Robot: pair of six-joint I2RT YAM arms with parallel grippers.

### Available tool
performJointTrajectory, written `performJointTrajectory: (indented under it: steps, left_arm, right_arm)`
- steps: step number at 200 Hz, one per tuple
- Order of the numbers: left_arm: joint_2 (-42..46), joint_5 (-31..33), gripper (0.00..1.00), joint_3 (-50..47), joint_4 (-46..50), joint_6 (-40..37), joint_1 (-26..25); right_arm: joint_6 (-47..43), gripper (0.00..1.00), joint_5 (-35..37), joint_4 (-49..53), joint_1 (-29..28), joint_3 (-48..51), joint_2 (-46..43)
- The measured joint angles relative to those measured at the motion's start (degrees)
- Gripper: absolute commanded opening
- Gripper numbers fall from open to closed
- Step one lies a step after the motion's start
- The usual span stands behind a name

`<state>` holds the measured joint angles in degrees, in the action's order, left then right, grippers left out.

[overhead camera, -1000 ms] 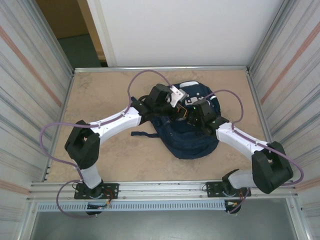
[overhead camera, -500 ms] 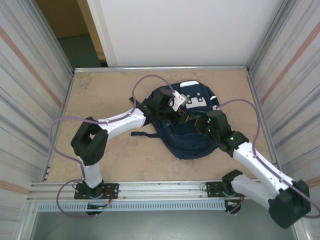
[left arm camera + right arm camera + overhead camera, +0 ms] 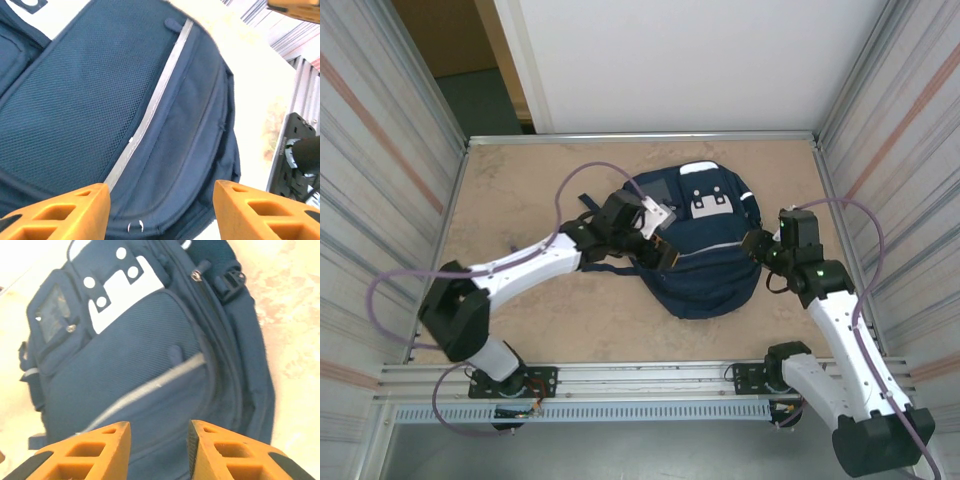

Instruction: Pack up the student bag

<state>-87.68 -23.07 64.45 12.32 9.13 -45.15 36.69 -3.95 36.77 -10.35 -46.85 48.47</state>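
Student bag (image 3: 705, 275) is ribbed navy; left end effector (image 3: 159, 197) wide, right end effector (image 3: 159, 435) narrow.

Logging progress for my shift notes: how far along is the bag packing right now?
Looks done: the student bag lies flat on the table, front up, and its visible zippers appear closed. In hand: nothing. The left gripper and right gripper hover open by the bag, both empty. Left: seemingly little, though the bag's inside is hidden.
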Motion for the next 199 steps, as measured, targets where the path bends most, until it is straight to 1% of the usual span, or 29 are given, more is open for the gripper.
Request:
performJointTrajectory:
  steps: [19,33,45,62,88,105,119,137,144,151,162,178,184,199]
  left_arm:
    - [1.84,0.17,0.59,-1.22,-0.33,1.86,3.43]
    - [-0.37,1.07,0.58,-0.09,0.37,3.21,5.92]
    - [-4.42,1.86,0.58,2.36,1.77,4.22,7.28]
    - [-10.38,1.97,0.57,5.49,2.80,5.40,7.45]
    - [-17.07,1.97,0.51,8.76,4.46,7.82,7.26]
    - [-19.85,1.68,0.50,10.45,5.22,9.64,7.26]
    - [-21.64,1.09,0.48,12.00,5.81,10.93,7.28]
    - [-22.99,0.20,0.47,13.51,6.32,12.94,7.28]
    - [-23.12,0.07,0.42,13.66,6.32,13.55,7.28]
    - [-23.12,-0.07,0.33,13.66,6.32,14.38,7.32]
    - [-23.12,-0.59,0.18,13.62,6.14,15.58,7.65]
    - [-23.10,-2.80,0.03,12.72,4.72,17.25,8.81]
    - [-23.08,-3.82,0.00,12.07,3.76,18.34,9.33]
    - [-22.36,-5.01,0.00,9.05,0.15,19.63,10.54]
  right_arm:
    - [-0.15,0.38,-2.82,-0.33,0.00,-1.81,3.02]
    - [-0.09,0.39,-4.44,-0.76,0.00,-1.97,5.46]
    - [-0.02,0.40,-5.31,-0.76,0.00,-1.97,7.61]
    - [0.15,0.42,-5.57,-1.42,0.00,-1.90,10.60]
    - [0.33,0.45,-5.16,-2.60,0.33,-1.53,14.56]
    - [0.59,0.51,-4.61,-3.56,0.61,-0.46,16.76]
    - [0.81,0.50,-3.76,-4.44,0.79,0.70,18.64]
    - [1.14,0.45,-3.37,-5.68,1.51,1.90,21.03]
    - [1.49,0.42,-3.37,-6.38,1.79,2.34,21.79]
    - [1.62,0.39,-3.37,-7.17,1.90,2.75,22.45]
    - [1.84,0.39,-3.48,-8.85,2.10,3.56,23.32]
    - [1.86,0.40,-3.85,-11.45,2.14,4.63,25.07]
    - [1.88,0.40,-4.07,-12.44,2.12,4.90,26.14]
    - [2.08,0.41,-4.72,-14.60,1.57,4.92,28.76]
